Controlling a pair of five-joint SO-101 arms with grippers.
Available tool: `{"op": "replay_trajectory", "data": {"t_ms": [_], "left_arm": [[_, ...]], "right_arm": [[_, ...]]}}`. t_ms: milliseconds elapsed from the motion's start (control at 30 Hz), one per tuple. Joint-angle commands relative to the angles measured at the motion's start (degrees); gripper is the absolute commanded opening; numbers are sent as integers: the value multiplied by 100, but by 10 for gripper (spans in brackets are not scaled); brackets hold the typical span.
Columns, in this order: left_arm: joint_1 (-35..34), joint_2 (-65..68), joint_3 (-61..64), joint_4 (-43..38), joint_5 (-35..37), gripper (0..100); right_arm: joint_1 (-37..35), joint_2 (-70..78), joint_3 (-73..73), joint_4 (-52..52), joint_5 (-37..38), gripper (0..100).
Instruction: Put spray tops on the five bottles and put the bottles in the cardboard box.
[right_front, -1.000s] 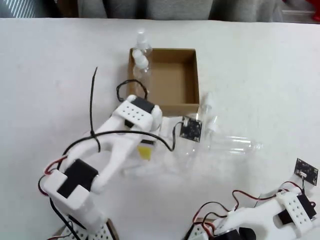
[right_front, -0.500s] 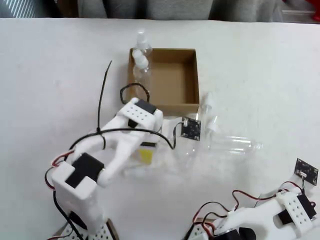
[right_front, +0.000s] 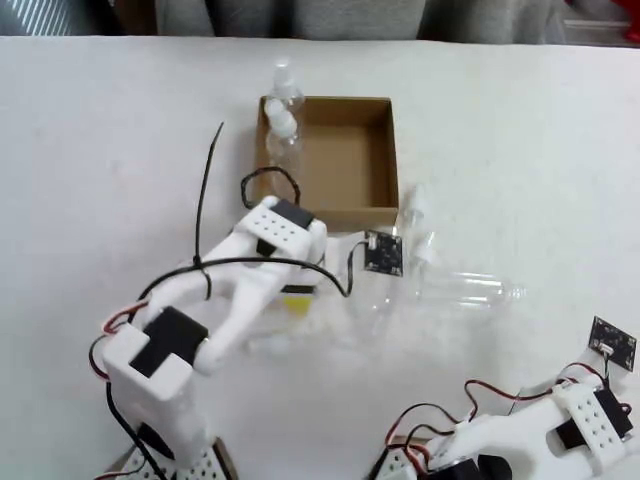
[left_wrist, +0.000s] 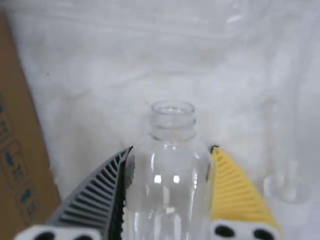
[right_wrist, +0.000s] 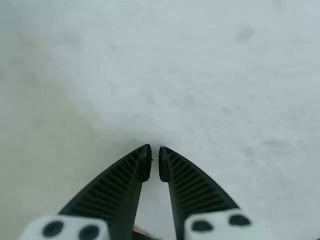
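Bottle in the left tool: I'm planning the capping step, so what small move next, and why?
Likely open the right tool and send it for a spray top: the bottle in the left tool has a bare neck, while the right tool is shut, empty.

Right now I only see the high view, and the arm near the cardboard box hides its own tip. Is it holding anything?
Observer: Yes. The left end effector is shut on a clear bottle.
Operator: Has that bottle got a spray top?
Observer: No. Its neck is open, with no top on it.
Operator: And the other arm?
Observer: The right end effector is shut on nothing, over bare table.
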Motion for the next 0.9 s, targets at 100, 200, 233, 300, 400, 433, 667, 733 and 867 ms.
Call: {"op": "replay_trajectory", "data": {"t_ms": [100,200,233,300,400,433,667,733,867], "left_arm": [[-31,-145,-273,721,475,83],[-163,-382,-545,1055,1152,84],[-224,-497,-633,1152,1310,85],[-356,-769,-738,1301,1477,86],[-620,-1262,-730,1433,1618,86],[-725,-1402,-730,1503,1688,86],[-1842,-1956,-607,1916,2312,85],[-2237,-2062,-378,1899,2444,83],[-2879,-2510,519,1407,2532,83]], "right_arm": [[-22,-101,-18,-75,53,16],[-22,-101,-18,-75,53,16],[-22,-101,-18,-75,53,16],[-22,-101,-18,-75,53,16],[-22,-101,-18,-84,53,16],[-22,-101,-18,-84,53,16],[-154,-101,0,-163,53,16],[-171,-101,0,-163,44,16],[-171,-101,0,-163,35,16]]}}
